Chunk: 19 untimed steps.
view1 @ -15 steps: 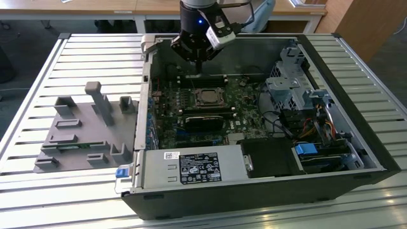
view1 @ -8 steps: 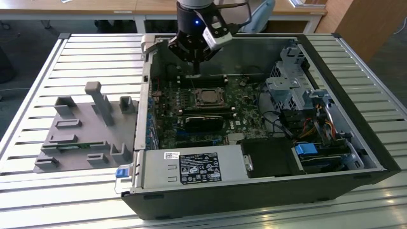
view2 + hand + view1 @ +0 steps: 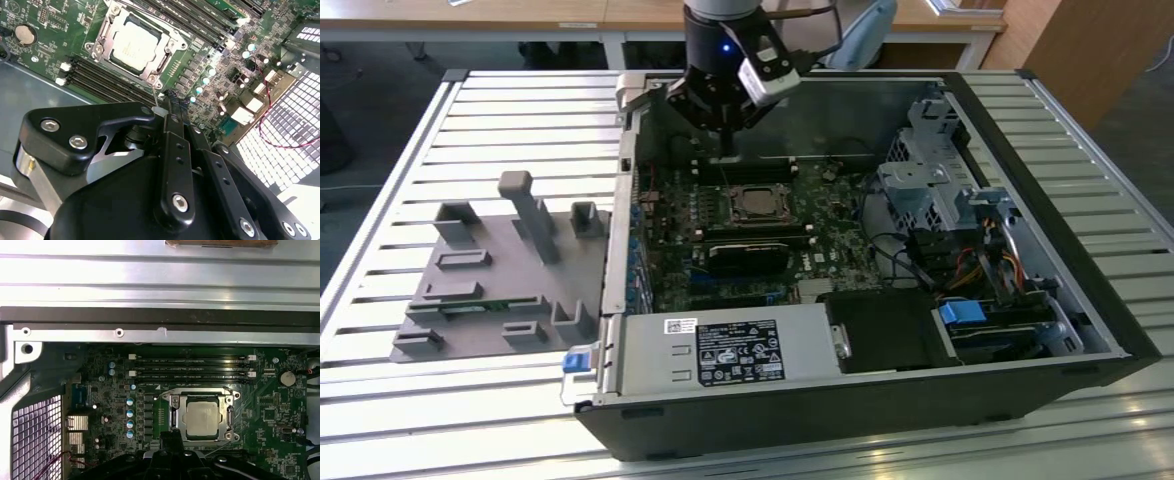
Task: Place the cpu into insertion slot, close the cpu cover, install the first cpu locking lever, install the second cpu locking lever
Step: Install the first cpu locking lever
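Matt metal cpu, shiny metal cpu cover

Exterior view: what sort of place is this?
Probably a robotics lab or workshop: an open computer case sits on a slatted metal table, a grey fixture plate beside it, with wooden desks behind.

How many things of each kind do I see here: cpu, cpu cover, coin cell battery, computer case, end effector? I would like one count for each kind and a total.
cpu: 1
cpu cover: 1
coin cell battery: 1
computer case: 1
end effector: 1
Total: 5
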{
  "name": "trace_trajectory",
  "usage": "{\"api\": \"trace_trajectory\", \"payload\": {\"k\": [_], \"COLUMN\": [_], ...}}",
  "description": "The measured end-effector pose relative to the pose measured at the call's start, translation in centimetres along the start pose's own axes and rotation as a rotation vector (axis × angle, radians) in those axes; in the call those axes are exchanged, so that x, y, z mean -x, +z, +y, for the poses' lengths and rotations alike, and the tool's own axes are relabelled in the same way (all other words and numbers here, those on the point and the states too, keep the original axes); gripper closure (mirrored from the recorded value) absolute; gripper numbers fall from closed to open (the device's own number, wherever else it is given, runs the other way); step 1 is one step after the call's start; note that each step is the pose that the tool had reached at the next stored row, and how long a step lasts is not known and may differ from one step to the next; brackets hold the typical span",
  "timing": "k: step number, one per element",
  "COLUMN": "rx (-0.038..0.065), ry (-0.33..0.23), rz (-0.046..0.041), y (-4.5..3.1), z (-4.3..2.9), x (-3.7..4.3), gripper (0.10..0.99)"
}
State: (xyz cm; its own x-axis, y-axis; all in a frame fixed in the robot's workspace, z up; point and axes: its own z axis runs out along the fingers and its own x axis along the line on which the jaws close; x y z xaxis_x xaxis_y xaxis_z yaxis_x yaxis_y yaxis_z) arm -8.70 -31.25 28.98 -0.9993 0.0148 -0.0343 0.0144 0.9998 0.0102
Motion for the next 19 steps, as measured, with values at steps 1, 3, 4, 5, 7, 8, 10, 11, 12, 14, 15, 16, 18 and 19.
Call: {"api": "trace_trajectory", "payload": {"k": [1, 3, 4, 5, 7, 8, 10, 11, 12, 14, 15, 16, 18, 19], "rx": [0.0, 0.0, 0.0, 0.0, 0.0, 0.0, 0.0, 0.0, 0.0, 0.0, 0.0, 0.0, 0.0, 0.0], "ry": [0.0, 0.0, 0.0, 0.0, 0.0, 0.0, 0.0, 0.0, 0.0, 0.0, 0.0, 0.0, 0.0, 0.0], "rz": [0.0, 0.0, 0.0, 0.0, -0.0001, -0.0001, 0.0, 0.0, 0.0, 0.0, 0.0, 0.0, 0.0, 0.0], "y": [0.02, 0.05, 0.06, 0.08, 0.12, 0.14, 0.16, 0.18, 0.19, 0.23, 0.25, 0.27, 0.34, 0.39], "z": [0.0, 0.0, -0.01, -0.01, -0.01, -0.01, -0.01, -0.01, -0.01, -0.02, -0.02, -0.02, -0.02, -0.02], "x": [-0.07, -0.2, -0.27, -0.34, -0.49, -0.57, -0.74, -0.8, -0.87, -1.05, -1.13, -1.2, -1.35, -1.41], "gripper": [0.965, 0.965, 0.965, 0.965, 0.965, 0.965, 0.965, 0.965, 0.965, 0.965, 0.965, 0.965, 0.965, 0.965]}}
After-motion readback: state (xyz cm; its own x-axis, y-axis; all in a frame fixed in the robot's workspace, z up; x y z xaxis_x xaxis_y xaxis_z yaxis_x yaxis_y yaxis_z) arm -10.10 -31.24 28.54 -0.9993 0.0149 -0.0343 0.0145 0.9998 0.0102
